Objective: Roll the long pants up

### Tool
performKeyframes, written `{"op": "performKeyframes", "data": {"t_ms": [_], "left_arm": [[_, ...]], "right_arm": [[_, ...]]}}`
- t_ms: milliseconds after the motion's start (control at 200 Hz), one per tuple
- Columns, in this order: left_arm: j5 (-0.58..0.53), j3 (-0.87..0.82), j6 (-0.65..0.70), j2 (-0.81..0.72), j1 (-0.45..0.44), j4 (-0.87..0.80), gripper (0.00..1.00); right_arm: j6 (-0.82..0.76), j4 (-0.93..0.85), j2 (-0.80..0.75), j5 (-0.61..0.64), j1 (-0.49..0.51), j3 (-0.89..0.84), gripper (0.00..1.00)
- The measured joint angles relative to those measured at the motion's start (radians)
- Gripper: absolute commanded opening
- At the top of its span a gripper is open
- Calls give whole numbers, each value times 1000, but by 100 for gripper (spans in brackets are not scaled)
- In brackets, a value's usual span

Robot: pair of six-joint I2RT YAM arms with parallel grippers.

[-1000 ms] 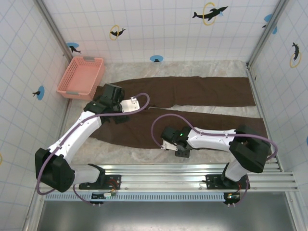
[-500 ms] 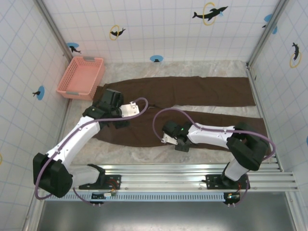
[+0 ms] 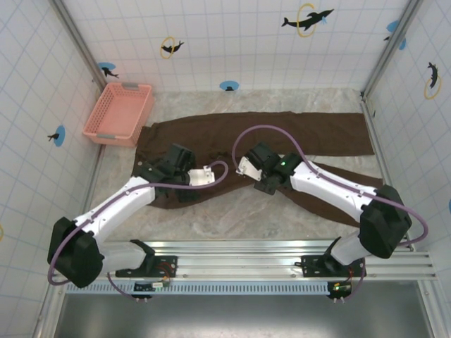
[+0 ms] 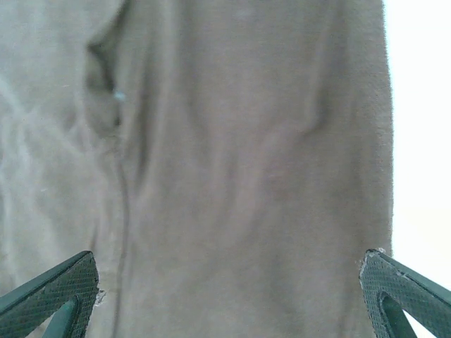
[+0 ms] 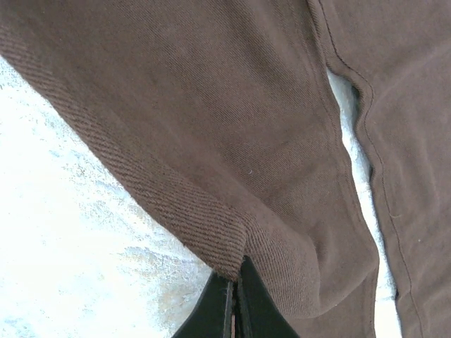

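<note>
The long pants (image 3: 303, 134) are dark brown and lie across the marbled table, with the waist at the left and the legs running right. My right gripper (image 3: 266, 184) is shut on the folded near edge of the near leg (image 5: 211, 105), close to the crotch. Its dark fingers (image 5: 238, 296) pinch the cloth, which is pulled toward the far leg. My left gripper (image 3: 183, 189) sits low over the waist end. Its jaws are wide open, with flat fabric (image 4: 232, 176) spanning the gap between the fingertips (image 4: 77, 274).
A pink basket (image 3: 118, 113) stands at the back left, just beyond the waistband. Tiled walls close in the left, back and right sides. A metal rail (image 3: 282, 257) runs along the near edge. Bare table (image 3: 232, 218) lies between the pants and the rail.
My right gripper has carried the near leg's edge away from the rail toward the far leg. My left gripper has slid right and nearer along the waist.
</note>
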Motion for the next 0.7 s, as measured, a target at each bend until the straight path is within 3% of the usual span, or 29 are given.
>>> {"op": "performKeyframes", "data": {"t_ms": [355, 631, 661, 701], "left_arm": [[74, -8, -36, 153, -25, -2, 98], [116, -16, -60, 129, -70, 1, 97], [116, -16, -60, 131, -70, 2, 95], [116, -16, -61, 140, -70, 2, 83]], "right_arm": [[-3, -6, 19, -41, -17, 0, 0], [-1, -5, 19, -76, -64, 3, 0], [0, -5, 19, -79, -66, 4, 0], [0, -4, 19, -82, -69, 5, 0]]}}
